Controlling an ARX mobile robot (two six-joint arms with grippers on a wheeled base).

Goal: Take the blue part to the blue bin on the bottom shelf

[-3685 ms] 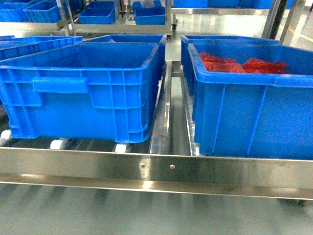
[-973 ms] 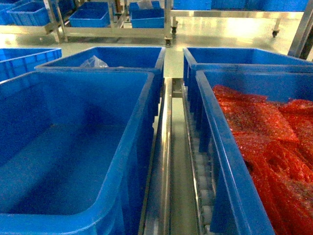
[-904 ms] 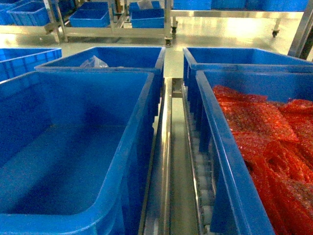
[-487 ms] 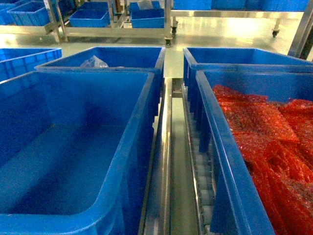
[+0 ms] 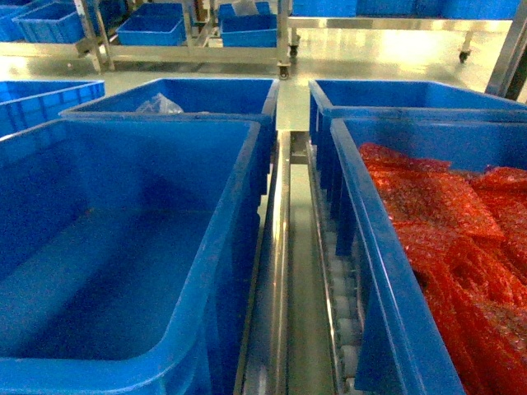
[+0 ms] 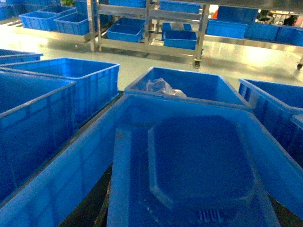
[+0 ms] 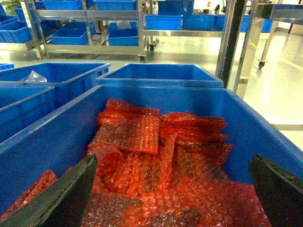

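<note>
The blue part (image 6: 199,161), a dark-blue blocky piece, fills the lower middle of the left wrist view, right in front of the camera. My left gripper (image 6: 189,210) is shut on it, with its fingers almost wholly hidden by the part. Under and ahead of it lies the blue bin (image 6: 61,179), whose smooth inside shows bare from the head (image 5: 123,181). My right gripper (image 7: 175,198) hangs open over red netting (image 7: 142,137). Neither gripper shows in the head view. The bottom shelf's steel divider (image 5: 280,271) runs between the crates.
A crate of red netting (image 5: 445,230) stands to the right of the blue bin. A crate with a clear plastic bag (image 5: 156,104) sits behind the blue bin. White rollers (image 5: 346,321) line the gap. More blue crates (image 6: 71,80) and racks (image 5: 198,49) stand to the left and beyond.
Since 3.7 s ago the head view has gone from facing the crates' fronts and the front rail to looking down into them. Over the last second nothing has visibly moved in the head view.
</note>
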